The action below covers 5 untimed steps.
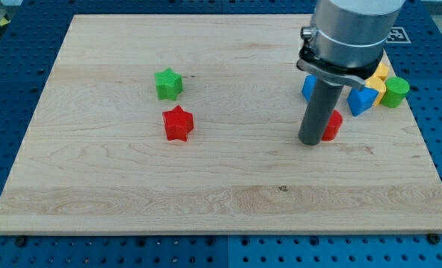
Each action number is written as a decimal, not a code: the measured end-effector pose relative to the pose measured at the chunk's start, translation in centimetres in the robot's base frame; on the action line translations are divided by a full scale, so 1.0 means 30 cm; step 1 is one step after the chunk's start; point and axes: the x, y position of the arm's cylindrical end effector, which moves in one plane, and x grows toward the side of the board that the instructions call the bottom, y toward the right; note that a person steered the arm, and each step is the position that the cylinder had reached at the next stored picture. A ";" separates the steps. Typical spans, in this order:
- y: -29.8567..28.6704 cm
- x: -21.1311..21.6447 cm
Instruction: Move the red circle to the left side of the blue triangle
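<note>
Red circle block (332,125), small plastic piece, sits on the pale wooden table (132,186), mostly hidden behind the dark rod, only its right half showing. My tip (312,141) rests on the table, touching or just beside the red circle on the view's left of it; exact contact cannot be told. No pincer on this arm, so open or closed does not apply, nothing is gripped. Blue triangle block (360,100) lies just up and to the view's right of the red circle, near but apparently apart. A second blue block (308,87), shape unclear, peeks out above the red circle toward the view's left, partly covered by the grey arm housing (351,33). Yellow block (378,80), shape unclear, is further up and right of the red circle, with a green cylinder block (395,91) beside it. Red star block (178,123) is well apart to the view's left of the red circle; green star block (168,83) is up-left as well.
</note>
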 end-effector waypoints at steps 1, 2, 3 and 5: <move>0.056 -0.055; 0.106 -0.088; 0.134 -0.088; 0.024 0.149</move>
